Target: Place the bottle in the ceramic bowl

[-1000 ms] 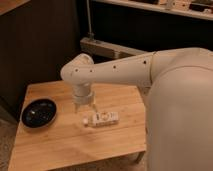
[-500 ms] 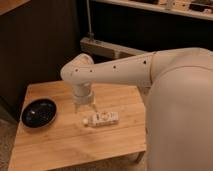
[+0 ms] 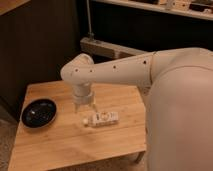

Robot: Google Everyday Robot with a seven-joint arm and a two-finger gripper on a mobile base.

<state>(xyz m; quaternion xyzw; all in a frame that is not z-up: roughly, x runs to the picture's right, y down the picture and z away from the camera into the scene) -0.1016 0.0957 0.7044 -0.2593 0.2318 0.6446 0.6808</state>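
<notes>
Camera view: nothing has shifted; the gripper [image 3: 85, 107] hangs high above the bottle [image 3: 102, 119] lying on the desk [image 3: 70, 146], jaws released, ceramic bowl [image 3: 38, 112] well apart.

a light wooden bench [image 3: 60, 145] stands on a speckled floor [image 3: 5, 150] before a dark panelled wall [image 3: 40, 45]; a pale shelf [image 3: 150, 7] runs above.

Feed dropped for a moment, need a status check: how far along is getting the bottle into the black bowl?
Done: nothing yet; the bottle lies on its side on the table, outside the bowl. In hand: the claw hangs open high above the bottle's end nearer the bowl, not gripping it. Left: grasp it, lift, carry it over and set it in the bowl.
</notes>
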